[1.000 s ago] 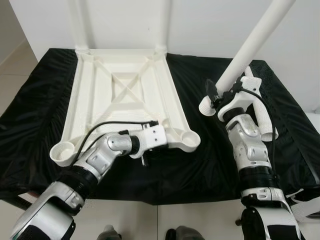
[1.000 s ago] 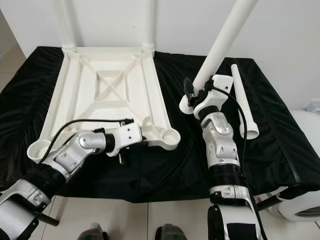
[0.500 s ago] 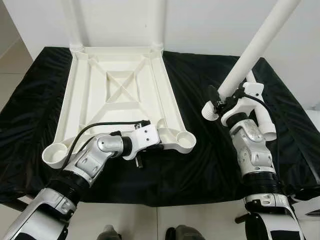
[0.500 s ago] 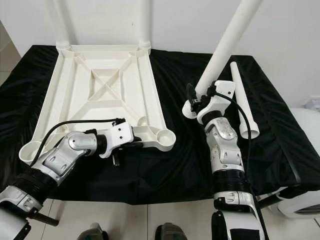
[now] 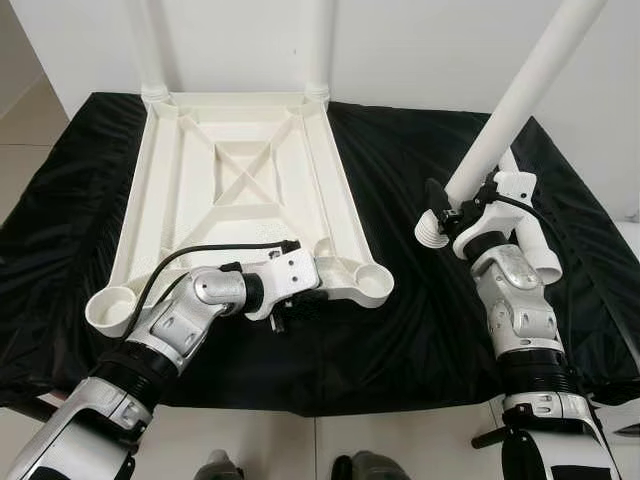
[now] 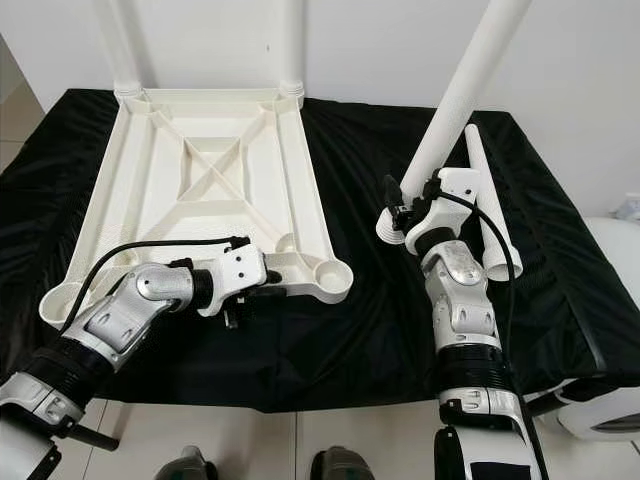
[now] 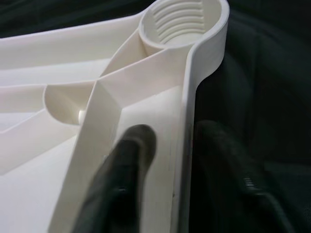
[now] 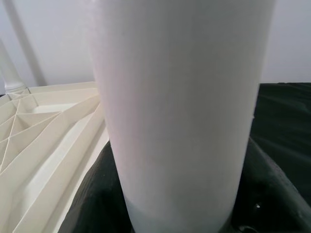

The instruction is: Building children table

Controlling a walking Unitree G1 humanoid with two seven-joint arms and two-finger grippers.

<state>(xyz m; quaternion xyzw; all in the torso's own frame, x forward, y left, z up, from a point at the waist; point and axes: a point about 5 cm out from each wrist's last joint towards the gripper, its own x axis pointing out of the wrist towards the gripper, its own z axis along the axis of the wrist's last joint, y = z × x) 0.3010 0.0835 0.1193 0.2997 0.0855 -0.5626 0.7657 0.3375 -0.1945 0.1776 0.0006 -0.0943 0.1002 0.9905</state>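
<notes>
A white plastic tabletop lies upside down on the black cloth. Two white legs stand in its far corner sockets. My left gripper is open astride the tabletop's near rim, close to the empty near-right socket. In the left wrist view one finger lies inside the rim and the other outside it, with the threaded socket just beyond. My right gripper is shut on a long white leg, tilted up to the right. Its threaded end hangs just above the cloth, right of the tabletop.
A spare white leg lies on the cloth behind my right arm. The near-left socket is empty. Black cloth covers the whole work surface, a white wall stands behind, and a white object sits at the lower right.
My right gripper has carried the leg's threaded end a little right and nearer, away from the tabletop's corner. The left gripper has stayed astride the rim. The camera has shifted slightly.
</notes>
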